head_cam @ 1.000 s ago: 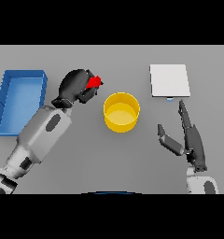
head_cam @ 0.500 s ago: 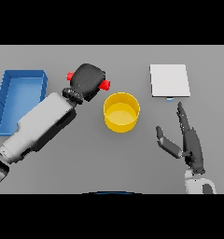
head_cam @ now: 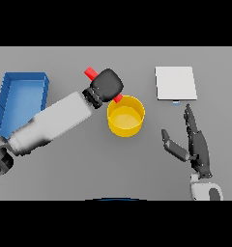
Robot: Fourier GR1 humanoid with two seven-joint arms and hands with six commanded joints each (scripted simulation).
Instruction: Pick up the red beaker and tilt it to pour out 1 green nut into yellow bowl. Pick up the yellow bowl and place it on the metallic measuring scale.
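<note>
red beaker sits clenched in my left hand, tipped at the upper left rim of the yellow bowl mid-frame, so the nut should drop inside; i can't see the nut. my right hand waits lower right, fingers relaxed, below the scale at upper right.

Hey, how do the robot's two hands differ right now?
The left hand is curled shut around the red beaker; the right hand is open, with its fingers straight, and holds nothing. The left hand sits at the rim of the yellow bowl, tipping the beaker toward it; the right hand is off to the bowl's right, below the metallic measuring scale. Both hands are dark.
</note>
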